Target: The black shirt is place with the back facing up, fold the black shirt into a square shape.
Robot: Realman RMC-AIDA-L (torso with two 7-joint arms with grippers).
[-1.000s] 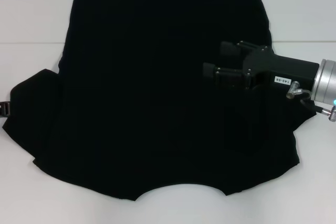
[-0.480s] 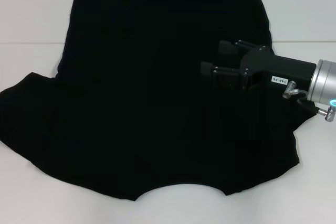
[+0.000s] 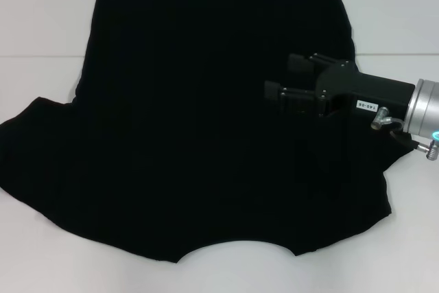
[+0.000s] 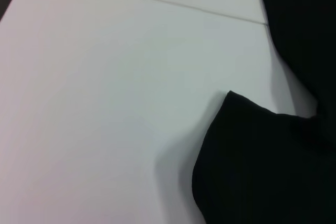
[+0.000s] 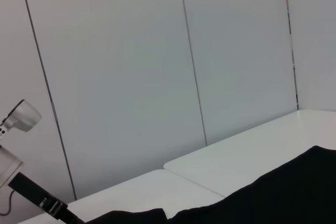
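Covering most of the white table [image 3: 41, 25], the black shirt [image 3: 206, 135] lies spread flat, plain side up, no lettering visible. Hem end is far from the robot, curved neckline at the near edge, approx. centred. Left sleeve fans out toward the left edge of the head view; right sleeve area sits under and beside the right arm. Cloth looks mostly smooth, faint creases only.

Right arm comes in from the right side, silver wrist, black body w/ a small white label. Right gripper [image 3: 288, 79] hovers over the shirt's right half, approx. mid-length, pointing toward the robot's left. Its two black fingers [image 3: 299, 64] are apart w/ a moderate gap, nothing between them; can't tell if they touch the cloth.

Left gripper isn't in the head view. Left wrist view shows bare table w/ a seam line, plus a shirt corner, prob. the left sleeve tip, raised off it. Right wrist view shows pale wall panels [image 5: 131, 77], table edge and a strip of black cloth.
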